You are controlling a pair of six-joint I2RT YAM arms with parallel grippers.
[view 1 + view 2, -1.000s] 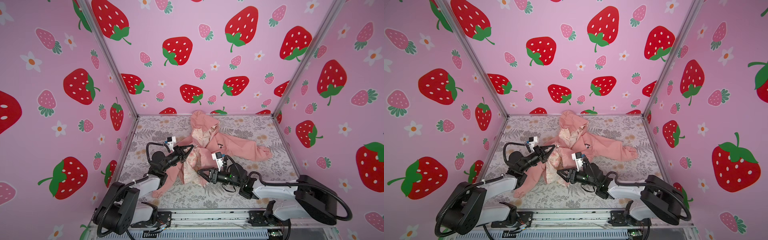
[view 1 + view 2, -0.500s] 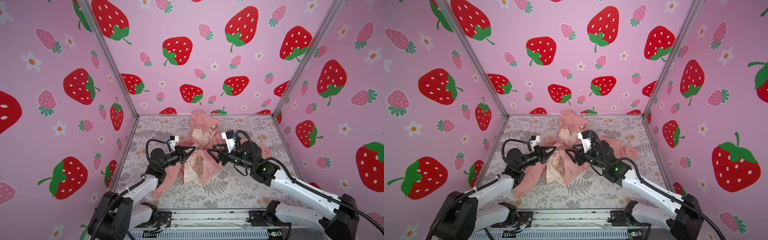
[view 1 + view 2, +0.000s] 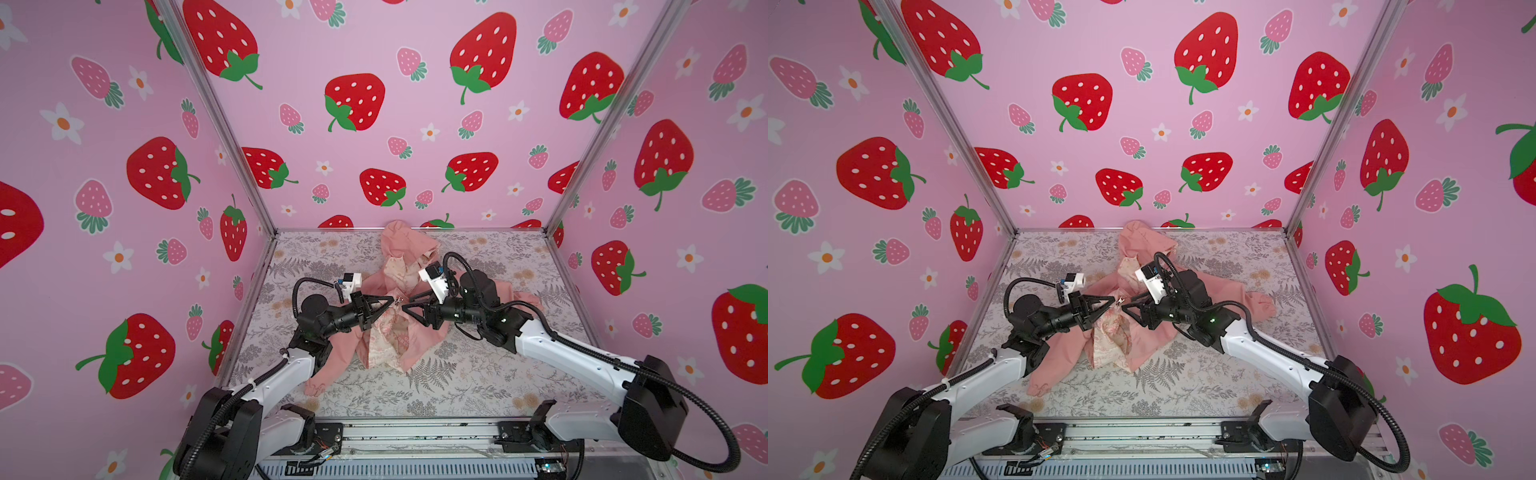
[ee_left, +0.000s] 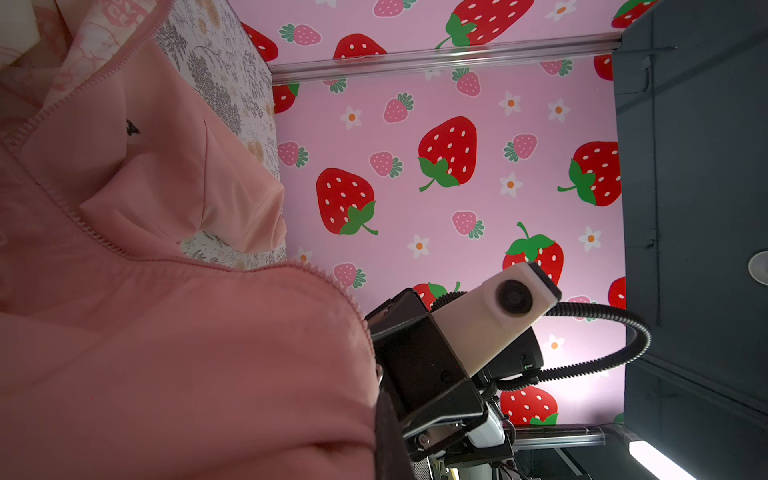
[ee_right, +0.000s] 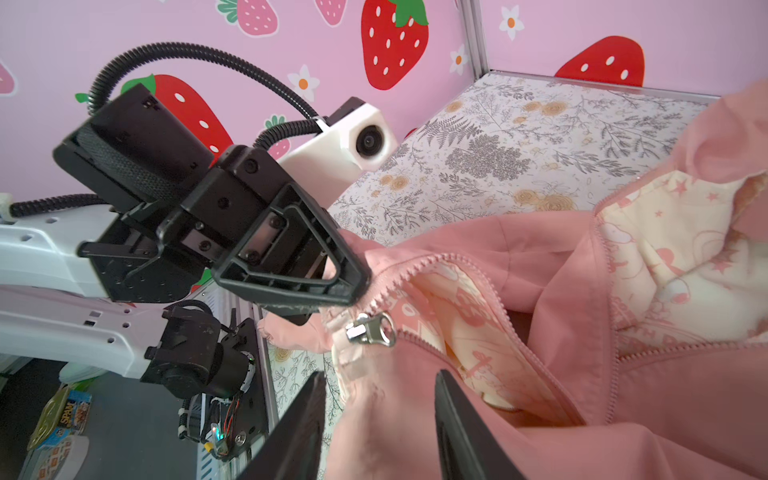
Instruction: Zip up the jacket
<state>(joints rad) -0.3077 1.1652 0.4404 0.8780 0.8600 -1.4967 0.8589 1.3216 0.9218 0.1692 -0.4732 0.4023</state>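
Toward the back of the floral table [image 3: 478,376], the jacket [image 3: 420,347] lies open-fronted with its cream lining showing and its hood [image 3: 401,245] up by the strawberry wall [image 3: 415,124]. The left gripper [image 3: 390,300] is pinched tight on the jacket's zipper edge, right beside the silver zipper slider [image 5: 370,330]. Facing it from the other side, the right gripper [image 5: 380,376] has its jaws parted. Pink fabric lies beyond the fingers, and their tips are just short of the slider. From there the two zipper tracks run apart toward the hood. One sleeve [image 3: 322,380] trails toward the front by the left arm, and the other spreads out behind the right arm.
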